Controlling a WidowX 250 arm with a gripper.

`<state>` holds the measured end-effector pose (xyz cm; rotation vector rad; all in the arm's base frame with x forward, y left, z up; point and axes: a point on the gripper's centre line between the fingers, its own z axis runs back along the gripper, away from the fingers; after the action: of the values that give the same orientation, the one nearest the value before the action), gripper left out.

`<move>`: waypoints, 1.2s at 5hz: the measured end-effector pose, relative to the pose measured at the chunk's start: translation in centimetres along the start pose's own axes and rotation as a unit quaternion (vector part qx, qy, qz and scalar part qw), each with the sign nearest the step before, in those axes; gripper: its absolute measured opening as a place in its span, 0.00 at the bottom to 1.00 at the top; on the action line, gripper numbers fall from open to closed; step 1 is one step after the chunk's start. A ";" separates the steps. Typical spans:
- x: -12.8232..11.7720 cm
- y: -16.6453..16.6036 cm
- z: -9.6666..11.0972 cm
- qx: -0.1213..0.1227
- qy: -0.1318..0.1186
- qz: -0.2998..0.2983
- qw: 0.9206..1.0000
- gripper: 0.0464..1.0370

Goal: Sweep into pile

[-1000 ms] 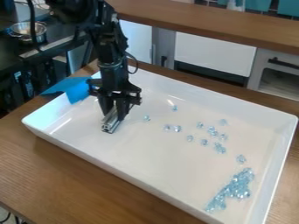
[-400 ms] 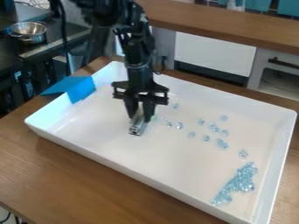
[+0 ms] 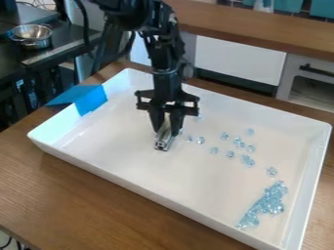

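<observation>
The small beads point(image 3: 238, 142) are clear, light blue. Many lie together in a long pile point(image 3: 263, 206) near the white tray's point(image 3: 130, 183) front right corner; others are scattered behind. The metal bar point(image 3: 162, 142) is tilted over the tray floor.

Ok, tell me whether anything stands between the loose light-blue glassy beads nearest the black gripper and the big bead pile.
Only more scattered beads lie on the tray between those nearest the gripper and the pile; nothing else visible is in the way.
</observation>
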<state>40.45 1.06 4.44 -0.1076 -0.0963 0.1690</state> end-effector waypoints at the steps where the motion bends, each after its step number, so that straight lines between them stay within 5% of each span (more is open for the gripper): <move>1: 0.2 -0.6 0.0 0.003 -0.005 -0.032 0.999 0.32; 4: -0.6 -3.6 -0.5 -0.005 -0.010 -0.141 0.990 0.32; 6: -3.4 -9.0 -1.0 -0.022 0.009 -0.223 0.975 0.32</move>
<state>38.69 -8.43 4.21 -0.1290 -0.1049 -0.2829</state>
